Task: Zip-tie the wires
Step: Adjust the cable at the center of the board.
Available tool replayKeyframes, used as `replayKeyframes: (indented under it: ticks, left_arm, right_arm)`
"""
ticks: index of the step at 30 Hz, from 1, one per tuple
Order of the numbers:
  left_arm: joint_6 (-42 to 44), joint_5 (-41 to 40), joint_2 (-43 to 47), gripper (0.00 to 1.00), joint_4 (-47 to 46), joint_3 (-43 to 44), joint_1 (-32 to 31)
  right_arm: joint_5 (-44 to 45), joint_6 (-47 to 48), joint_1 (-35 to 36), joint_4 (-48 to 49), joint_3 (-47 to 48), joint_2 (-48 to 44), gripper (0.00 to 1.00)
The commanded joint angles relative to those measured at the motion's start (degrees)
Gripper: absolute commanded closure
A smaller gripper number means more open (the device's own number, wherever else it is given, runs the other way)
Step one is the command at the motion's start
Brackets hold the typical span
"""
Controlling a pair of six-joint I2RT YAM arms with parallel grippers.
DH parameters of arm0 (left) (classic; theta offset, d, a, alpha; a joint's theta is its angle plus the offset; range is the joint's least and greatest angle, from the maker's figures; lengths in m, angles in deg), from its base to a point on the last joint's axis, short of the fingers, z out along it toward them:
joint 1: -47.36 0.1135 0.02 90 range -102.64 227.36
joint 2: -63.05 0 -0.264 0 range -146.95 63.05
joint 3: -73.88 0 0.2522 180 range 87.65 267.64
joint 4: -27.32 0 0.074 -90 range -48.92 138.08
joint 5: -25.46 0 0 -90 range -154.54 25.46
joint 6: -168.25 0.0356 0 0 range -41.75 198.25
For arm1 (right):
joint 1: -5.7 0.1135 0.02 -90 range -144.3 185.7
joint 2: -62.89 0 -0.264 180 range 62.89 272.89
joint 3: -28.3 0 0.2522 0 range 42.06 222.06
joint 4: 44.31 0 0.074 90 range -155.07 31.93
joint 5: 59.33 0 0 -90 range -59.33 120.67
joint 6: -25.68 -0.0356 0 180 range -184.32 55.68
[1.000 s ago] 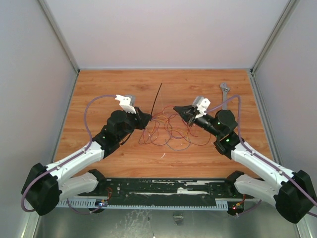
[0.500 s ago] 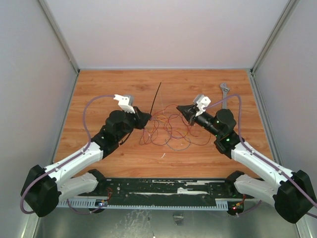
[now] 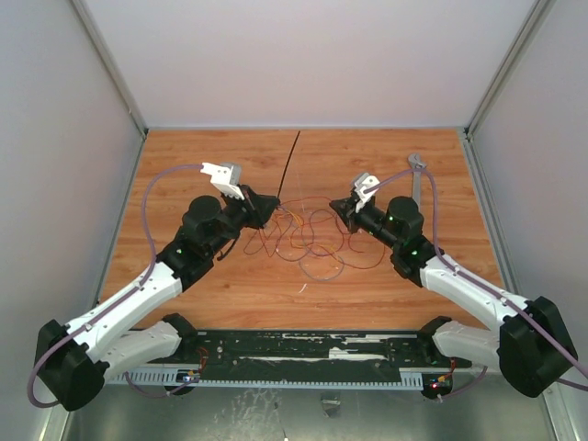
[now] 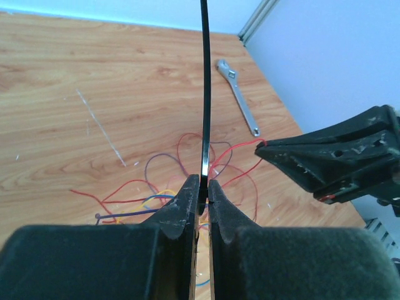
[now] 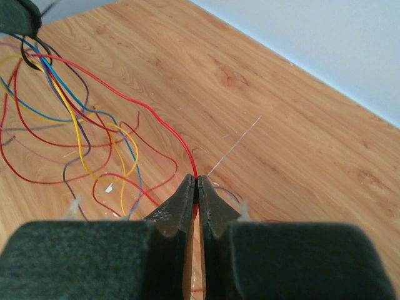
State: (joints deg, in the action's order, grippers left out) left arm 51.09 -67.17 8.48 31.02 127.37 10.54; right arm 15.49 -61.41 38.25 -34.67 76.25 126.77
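The wires (image 3: 312, 237) lie in a loose tangle of red, yellow, blue and purple loops on the wooden table between the two arms. My left gripper (image 3: 272, 208) is shut on the zip tie (image 3: 288, 170), a thin black strip that rises from the jaws toward the back wall; it shows upright in the left wrist view (image 4: 204, 94). My right gripper (image 3: 334, 206) is shut on a red wire (image 5: 164, 124) at the right side of the tangle, lifted off the table. The right gripper also shows in the left wrist view (image 4: 257, 147).
A silver adjustable wrench (image 3: 416, 175) lies at the back right of the table, also in the left wrist view (image 4: 238, 95). Grey walls close in the table on three sides. A black cable tray (image 3: 303, 354) runs along the near edge.
The left gripper has moved toward the back of the table. The zip tie has gone with the left gripper, and the wire tangle still lies loose between the arms.
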Motion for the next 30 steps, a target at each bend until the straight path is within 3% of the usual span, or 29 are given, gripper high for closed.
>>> replayKeyframes:
  ticks: [1,9,18,26,30]
  left_arm:
    - [1.18,2.21,0.24,1.0,0.92,3.14,0.43]
    - [1.57,2.23,-0.48,1.0,0.92,4.43,0.41]
    - [1.66,2.02,-1.15,1.0,0.92,4.77,0.43]
    - [1.8,1.55,-1.27,1.0,0.92,4.33,0.43]
    - [1.67,1.4,-1.33,1.0,0.84,4.31,0.43]
  right_arm:
    - [-0.21,-1.07,-0.53,-0.63,1.55,0.11,0.92]
    - [-0.5,-0.72,-0.99,-2.88,1.64,-1.88,0.67]
    - [0.82,-2.94,-1.59,-5.03,-0.87,-4.9,0.61]
    - [10.61,-9.61,-2.07,-5.97,-5.31,-10.5,0.32]
    - [10.4,-11.8,-2.91,-7.49,-5.93,-12.22,0.29]
